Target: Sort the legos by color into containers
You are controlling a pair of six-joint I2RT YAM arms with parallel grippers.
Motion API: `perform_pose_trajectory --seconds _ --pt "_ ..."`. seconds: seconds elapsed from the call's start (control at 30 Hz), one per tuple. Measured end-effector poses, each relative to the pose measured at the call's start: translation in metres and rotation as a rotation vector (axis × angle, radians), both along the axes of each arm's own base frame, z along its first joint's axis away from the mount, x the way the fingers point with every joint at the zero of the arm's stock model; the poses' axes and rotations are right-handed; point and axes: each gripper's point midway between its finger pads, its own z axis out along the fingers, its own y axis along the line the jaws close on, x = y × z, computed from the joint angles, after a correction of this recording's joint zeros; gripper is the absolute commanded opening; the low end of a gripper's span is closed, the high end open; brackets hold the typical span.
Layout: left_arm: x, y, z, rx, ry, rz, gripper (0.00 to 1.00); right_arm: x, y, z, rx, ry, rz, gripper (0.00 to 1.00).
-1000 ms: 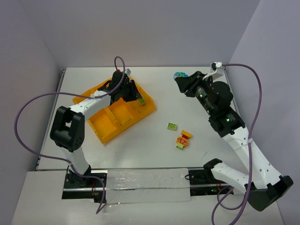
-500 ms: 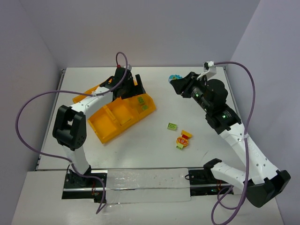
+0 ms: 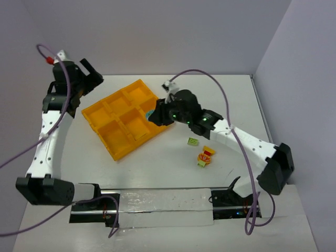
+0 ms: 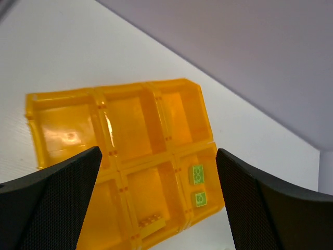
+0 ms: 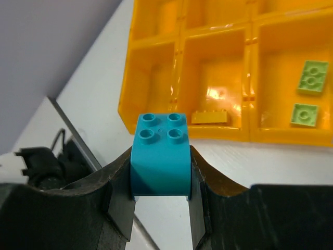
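Over the tray's (image 3: 107, 137) right edge, top view: right jaws hold a teal brick (image 3: 150, 113), likely bound for a vacant compartment; a green brick (image 3: 193, 141) and a clump (image 3: 205, 157) lie unsorted on the surface (image 3: 157, 173). Left wrist view: left jaws gape wide, empty, high and clear of the tray. Right wrist view: jaws clamp the teal brick's flanks, studs up; greens (image 5: 312, 77) and a yellow (image 5: 209, 117) occupy separate compartments.
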Motion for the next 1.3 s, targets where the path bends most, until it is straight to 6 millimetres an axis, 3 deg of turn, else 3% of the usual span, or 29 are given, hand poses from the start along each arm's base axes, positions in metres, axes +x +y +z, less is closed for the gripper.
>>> perform_pose_trajectory --seconds 0.07,0.23,0.33,0.43,0.5,0.53,0.63,0.73,0.9,1.03,1.07,1.17,1.23,1.3 --pt "-0.017 0.012 0.021 -0.001 -0.049 0.033 0.99 -0.009 0.029 -0.008 -0.036 0.0 0.073 0.0" --pt "-0.054 0.016 0.065 -0.017 -0.174 0.042 0.99 -0.023 0.094 -0.013 -0.074 -0.035 0.194 0.0" --pt "-0.065 0.018 0.074 -0.017 -0.205 0.046 0.99 -0.02 0.123 -0.019 -0.091 -0.051 0.217 0.02" --pt "-0.071 0.019 0.068 -0.014 -0.2 0.053 0.99 -0.009 0.148 -0.031 -0.11 -0.058 0.221 0.11" --pt "-0.074 0.021 0.061 -0.011 -0.188 0.063 0.99 -0.003 0.161 -0.045 -0.133 -0.053 0.223 0.26" --pt "-0.075 0.022 0.059 -0.01 -0.183 0.068 0.99 -0.001 0.167 -0.053 -0.149 -0.046 0.226 0.27" --pt "-0.077 0.023 0.056 -0.012 -0.171 0.072 0.99 0.006 0.184 -0.076 -0.18 -0.033 0.238 0.6" --pt "-0.077 0.022 0.053 -0.015 -0.157 0.07 0.99 0.006 0.196 -0.096 -0.217 -0.015 0.258 0.79" --pt "-0.076 0.021 0.048 -0.026 -0.14 0.072 0.99 0.0 0.202 -0.101 -0.23 -0.025 0.277 0.88" --pt "-0.076 0.019 0.048 -0.033 -0.138 0.064 0.99 0.001 0.194 -0.092 -0.232 -0.063 0.247 0.88" --pt "-0.076 0.018 0.047 -0.034 -0.137 0.06 0.99 0.001 0.183 -0.091 -0.243 -0.078 0.224 0.89" --pt "-0.074 0.016 0.039 -0.036 -0.121 0.05 0.99 -0.011 0.126 -0.085 -0.298 -0.08 0.16 0.93" --pt "-0.072 0.012 0.031 -0.042 -0.106 0.029 0.99 -0.009 0.08 -0.063 -0.279 -0.097 0.077 0.95" --pt "-0.069 0.007 0.022 -0.047 -0.084 0.003 0.99 0.004 0.02 -0.031 -0.225 -0.1 -0.058 0.94"
